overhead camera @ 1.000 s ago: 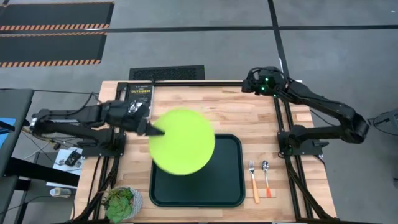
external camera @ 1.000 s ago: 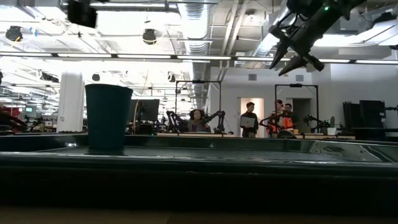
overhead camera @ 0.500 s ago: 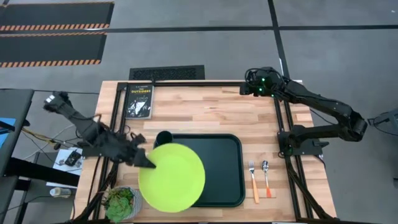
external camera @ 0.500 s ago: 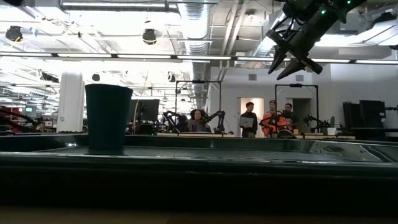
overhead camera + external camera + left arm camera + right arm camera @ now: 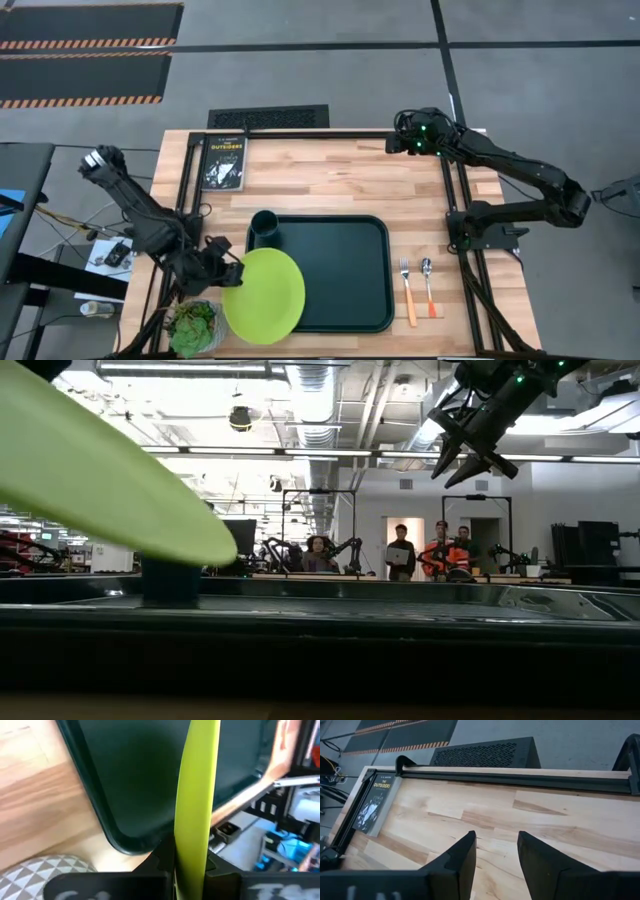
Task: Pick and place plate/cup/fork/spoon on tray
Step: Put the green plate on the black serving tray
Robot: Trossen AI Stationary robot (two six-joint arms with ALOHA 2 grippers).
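We held the plate pinched in left gripper fingers over the tray's near-left corner; right gripper fingers spread, far right.

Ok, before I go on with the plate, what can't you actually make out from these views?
- Whether the plate touches the tray or hangs over it: high view looks straight down, low view shows it blurred.
- Left pincer fingertips: hidden by the plate's edge in its wrist view.
- Cup in the low view: mostly behind the plate.
- Fork and spoon: high view only, too small for detail.
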